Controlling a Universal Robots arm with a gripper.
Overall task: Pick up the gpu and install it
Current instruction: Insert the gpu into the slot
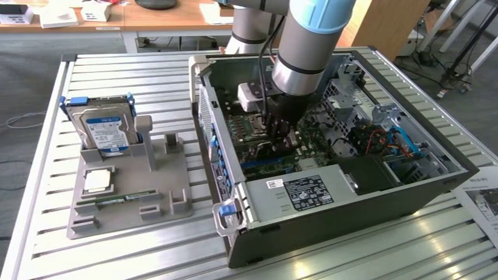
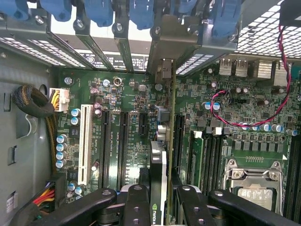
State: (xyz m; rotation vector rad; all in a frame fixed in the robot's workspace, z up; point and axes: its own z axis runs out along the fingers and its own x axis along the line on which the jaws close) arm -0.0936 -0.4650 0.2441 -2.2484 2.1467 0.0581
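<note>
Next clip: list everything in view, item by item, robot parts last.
computer case: one, dark grey, open, exterior view's right
motherboard: one, green, inside the case
power supply: one, grey, in the case
gpu: one, dark, held upright over the motherboard
holder: one, grey, exterior view's left
hard drive: one, silver, blue-white label, standing in the holder
memory stick: one, green, lying on the holder
table: one, silvery, slatted
arm: one, silver and blue, reaching into the case
claw: one, black, shut on the gpu
</note>
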